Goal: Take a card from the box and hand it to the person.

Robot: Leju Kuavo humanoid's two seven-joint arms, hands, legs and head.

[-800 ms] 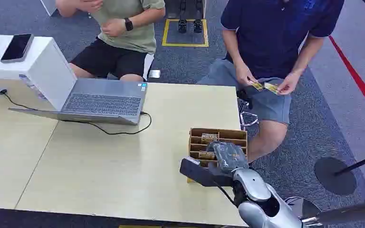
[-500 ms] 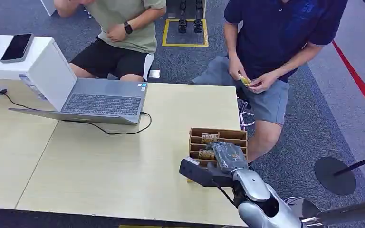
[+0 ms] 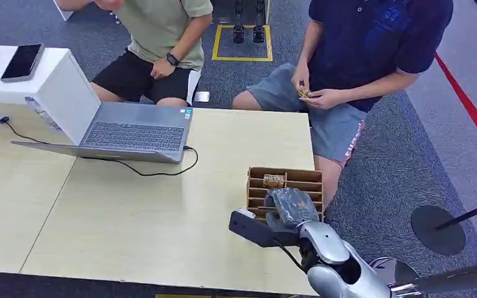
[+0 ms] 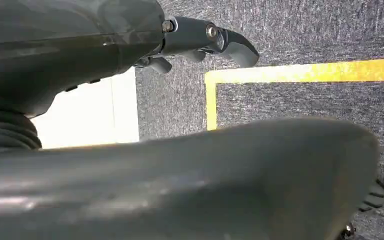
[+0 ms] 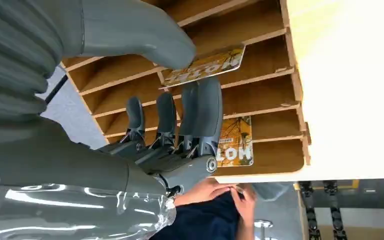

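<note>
Near the table's 4 o'clock corner, a brown slotted wooden box (image 3: 286, 184) sits on the pale wooden table (image 3: 130, 217). Over its near rows hangs the robot's right hand (image 3: 292, 206), grey and partly plastic-wrapped. At the right wrist, the thick thumb and dark fingers (image 5: 200, 110) pinch a yellow-and-orange printed card (image 5: 205, 65), lifted slightly from its slot. A second printed card (image 5: 236, 142) stands in a slot further along, and from the head view one card (image 3: 274, 181) shows in a far row at the hand's 11 o'clock.

At 12 o'clock from the box sits a person in a navy shirt (image 3: 372, 37), holding small yellow cards (image 3: 304, 93) in both hands. A grey open laptop (image 3: 127, 133) lies at the box's 10 o'clock.

The left hand (image 4: 200, 42) hangs above grey carpet, fingers apart, holding nothing.
</note>
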